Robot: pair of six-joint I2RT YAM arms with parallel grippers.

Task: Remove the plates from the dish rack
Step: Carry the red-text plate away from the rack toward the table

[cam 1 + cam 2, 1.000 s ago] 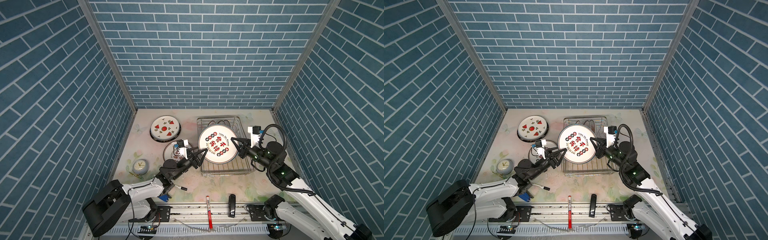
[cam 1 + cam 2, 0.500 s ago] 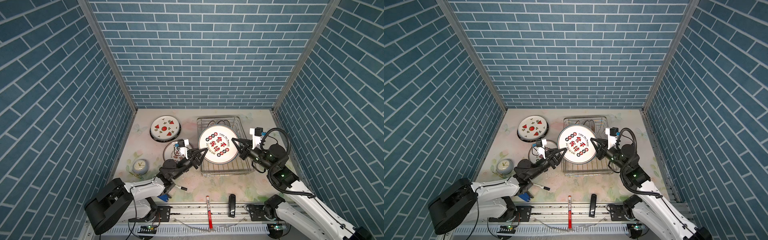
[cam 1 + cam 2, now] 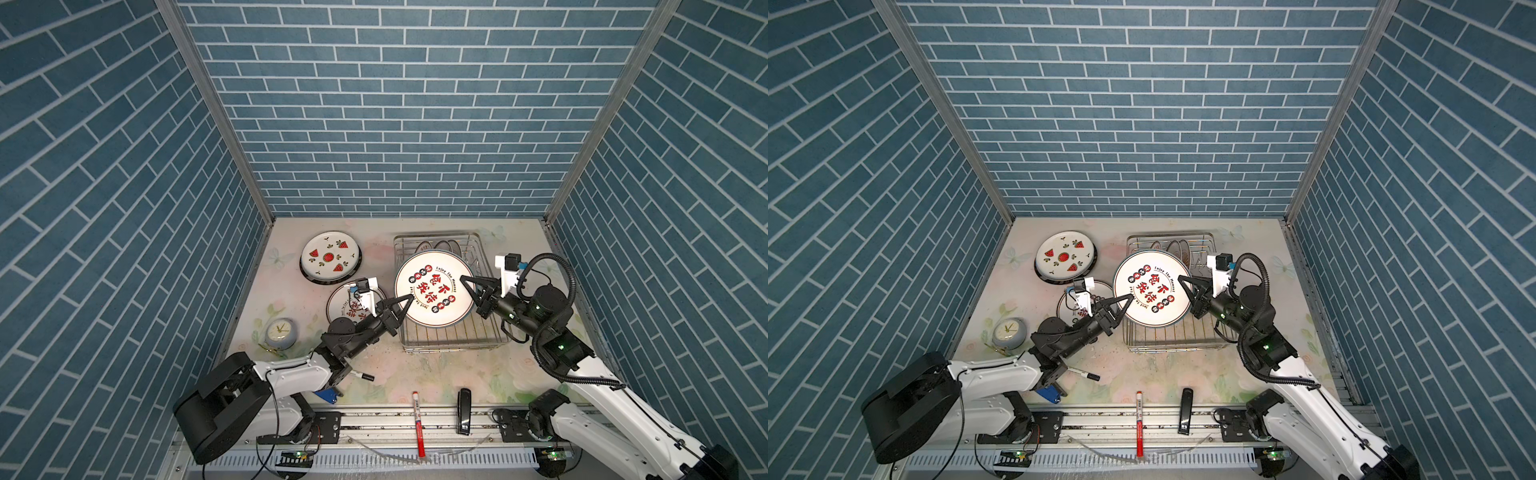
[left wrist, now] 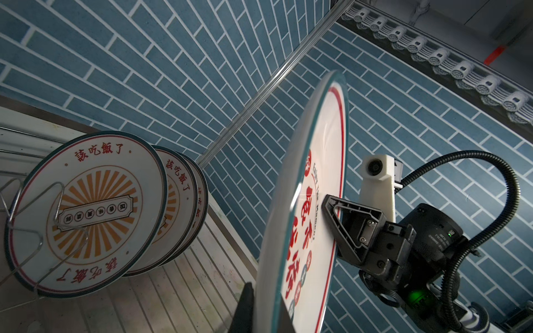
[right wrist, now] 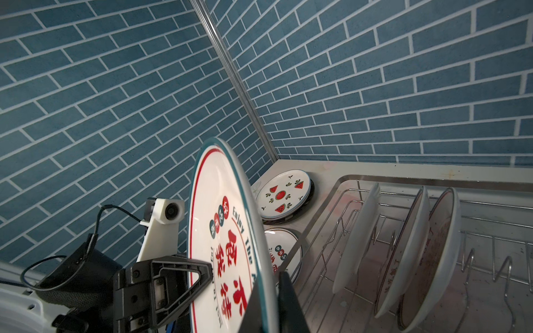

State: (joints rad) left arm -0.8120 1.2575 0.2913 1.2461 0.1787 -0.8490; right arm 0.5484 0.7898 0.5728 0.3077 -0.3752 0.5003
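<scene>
The left gripper (image 3: 405,306) is pinching the rim of the red-character plate (image 3: 434,291). Its jaws are closed down on the edge, and in the right wrist view one finger is lying across the printed face. The right gripper (image 3: 471,294) is clamping the opposite rim of the same plate. Its jaws are drawn tight too, and in the left wrist view one finger is pressing on the printed side.

Between the two grippers, the plate is hanging over the front half of the dish rack (image 3: 453,347). It is tilted so that its printed face is showing in both top views. Whether its lower edge is touching the rack wires cannot be told.

Three sunburst plates (image 4: 86,207) are standing on edge between the prongs at the back end of the dish rack. A watermelon plate (image 3: 329,257) is lying flat on the table (image 3: 415,374), off the rack's back left corner. A second red-character plate (image 3: 343,305) is lying flat just beside the rack's left side, partly hidden by the left arm's wrist. A small grey clock (image 3: 280,332) is sitting farther out to the rack's left. A red pen (image 3: 417,424) and a black bar (image 3: 463,411) are lying in front of the rack, at the table's front edge.
</scene>
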